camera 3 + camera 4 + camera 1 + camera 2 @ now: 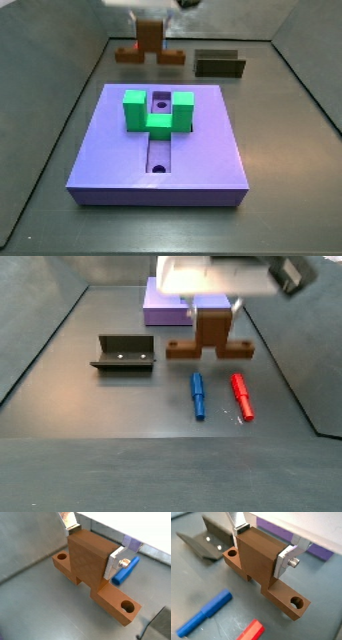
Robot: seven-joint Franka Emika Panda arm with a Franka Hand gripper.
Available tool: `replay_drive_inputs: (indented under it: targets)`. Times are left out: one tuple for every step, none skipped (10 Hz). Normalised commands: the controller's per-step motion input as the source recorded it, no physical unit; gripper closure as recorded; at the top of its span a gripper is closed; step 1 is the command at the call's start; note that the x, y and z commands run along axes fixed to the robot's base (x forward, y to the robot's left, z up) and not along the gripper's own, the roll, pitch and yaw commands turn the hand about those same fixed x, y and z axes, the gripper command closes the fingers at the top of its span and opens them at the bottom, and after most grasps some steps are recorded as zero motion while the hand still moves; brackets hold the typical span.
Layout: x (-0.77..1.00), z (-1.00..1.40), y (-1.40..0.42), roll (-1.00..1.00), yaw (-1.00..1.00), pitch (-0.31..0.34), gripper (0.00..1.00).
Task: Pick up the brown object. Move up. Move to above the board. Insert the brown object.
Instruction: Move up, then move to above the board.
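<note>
Brown object (261,567) sits clamped by its raised middle block in the gripper (262,548); board (158,140) well apart.

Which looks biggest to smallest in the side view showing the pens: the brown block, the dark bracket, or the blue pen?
1. The brown object, held between the gripper fingers.
2. The fixture, roughly alike in size, so this rank is unsure.
3. The blue pen, clearly slimmest, though nearer the camera.

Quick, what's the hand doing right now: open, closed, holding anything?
Hand: closed on the raised middle block of the brown object, one finger on each side, well above the floor, apart from the fixture.
</note>
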Motion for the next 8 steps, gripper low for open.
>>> replay_drive_inputs:
  targets:
    - [-0.08, 0.54, -0.04, 0.02, 0.03, 0.035, 1.0]
    - [-0.04, 0.24, -0.02, 0.05, 0.03, 0.014, 1.0]
    - [0.0, 1.4, 0.0, 0.0, 0.0, 0.0, 1.0]
    - [-0.01, 1.4, 0.0, 0.0, -0.01, 0.02, 1.0]
    - [-0.05, 1.4, 0.01, 0.03, 0.0, 0.01, 1.0]
    - [-0.02, 1.4, 0.0, 0.02, 0.0, 0.002, 1.0]
    - [0.06, 1.4, 0.0, 0.0, 0.0, 0.063, 1.0]
    - [0.03, 0.58, 0.0, 0.01, 0.0, 0.1, 1.0]
